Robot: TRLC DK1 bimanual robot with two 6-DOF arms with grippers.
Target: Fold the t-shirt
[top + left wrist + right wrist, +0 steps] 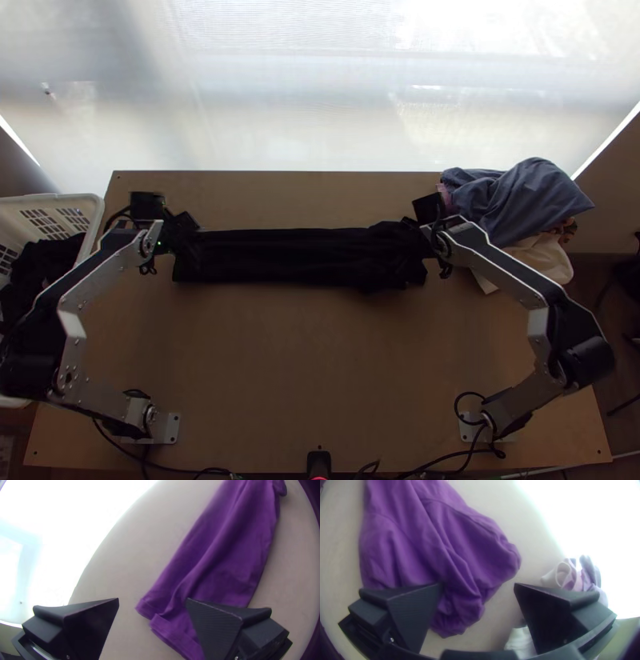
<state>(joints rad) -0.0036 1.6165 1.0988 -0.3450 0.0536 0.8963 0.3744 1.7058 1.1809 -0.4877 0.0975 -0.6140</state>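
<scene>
**Long dark strip of t-shirt (300, 258) across my surface (320, 360), both pincers empty and wide**

Lay a clock on the surface as the top view shows it, with 12 at the far edge. The t-shirt sits off centre toward 12, gathered into a long, narrow strip that runs from the 9 o'clock side to the 3 o'clock side. Its end toward 9 is fairly flat, with hemmed edges lying slightly out of line with each other. Its end toward 3 is looser and more rumpled, swelling into a rounded, creased bunch (the untidy end, I admit).

My left pincer (178, 232) is out toward 10 o'clock, at the hemmed end. In its wrist view the fingers stand wide apart and hold nothing; the hemmed corners show in the gap, and one finger overlaps the cloth from that angle.

My right pincer (426, 232) is out toward 2 o'clock, at the bunched end. It is spread wide too, with nothing gripped; part of the bunch shows between its fingers. The view is dim there, so I can't fairly say whether either pincer touches the fabric.

Farther out toward 2 o'clock, beyond my right pincer, blue-grey cloth (524, 196) lies heaped beside pale cloth (546, 254). Between 9 and 10 o'clock, just off the surface, stands a white basket (90, 210) with dark clothing (36, 268) inside.
</scene>
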